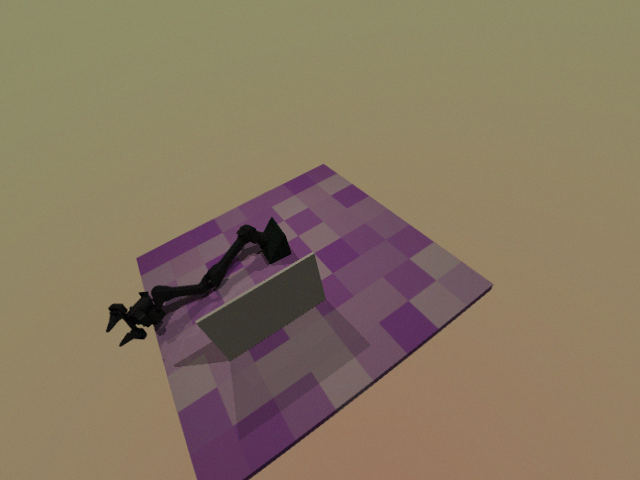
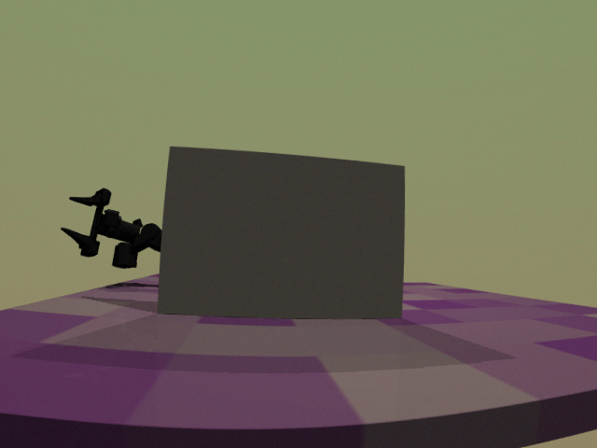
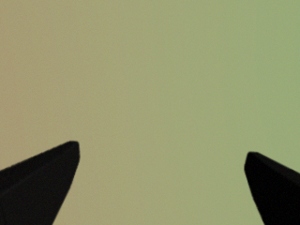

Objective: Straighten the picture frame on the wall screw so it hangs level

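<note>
The picture frame and the screw do not show in any view, so the frame's tilt cannot be told. A plain grey upright wall panel shows only the face turned away from the arm's base; its other face is hidden. My black gripper is open, with its fingers wide apart and nothing between them. It is in the air, past the panel's left edge in the top and exterior views, and points away from the panel. The wrist view shows only the two fingertips against a plain background.
The panel stands on a table top with purple and pinkish patches. The arm's base is behind the panel in the top view. The arm reaches out along the panel's far side, and the gripper is beyond the table's left edge there.
</note>
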`<action>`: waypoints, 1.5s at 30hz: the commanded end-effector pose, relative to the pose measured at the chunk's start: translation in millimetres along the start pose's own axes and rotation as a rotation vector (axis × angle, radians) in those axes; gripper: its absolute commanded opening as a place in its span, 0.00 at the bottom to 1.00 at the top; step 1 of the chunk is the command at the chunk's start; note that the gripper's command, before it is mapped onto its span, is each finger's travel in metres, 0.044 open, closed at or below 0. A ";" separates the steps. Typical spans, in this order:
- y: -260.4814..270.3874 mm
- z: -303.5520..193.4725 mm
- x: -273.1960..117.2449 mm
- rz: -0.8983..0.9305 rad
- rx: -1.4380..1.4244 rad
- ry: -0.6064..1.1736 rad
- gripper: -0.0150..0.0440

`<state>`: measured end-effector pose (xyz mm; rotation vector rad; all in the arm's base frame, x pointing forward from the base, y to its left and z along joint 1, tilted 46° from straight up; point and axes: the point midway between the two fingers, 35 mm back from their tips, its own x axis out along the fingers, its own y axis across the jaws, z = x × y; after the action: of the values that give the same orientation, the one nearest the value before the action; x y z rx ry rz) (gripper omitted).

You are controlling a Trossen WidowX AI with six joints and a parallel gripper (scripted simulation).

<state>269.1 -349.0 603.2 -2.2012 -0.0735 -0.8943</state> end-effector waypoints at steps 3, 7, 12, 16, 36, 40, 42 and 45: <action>-18.7 -15.0 -12.3 -0.032 -0.092 0.037 0.80; -71.3 -44.0 -47.8 -0.111 -0.343 0.131 0.69; -136.2 -57.5 -94.4 -0.196 -0.664 0.235 0.69; -185.7 -50.8 -132.2 -0.256 -0.936 0.310 0.69; -288.6 162.8 -257.8 -0.594 -2.242 0.400 0.69; -270.8 217.3 -271.4 -0.689 -2.470 0.346 0.69; -256.6 244.4 -278.1 -0.745 -2.578 0.304 0.69; -229.9 282.9 -288.5 -0.840 -2.730 0.226 0.69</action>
<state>122.5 56.0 470.6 -4.2110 1.1073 -2.5381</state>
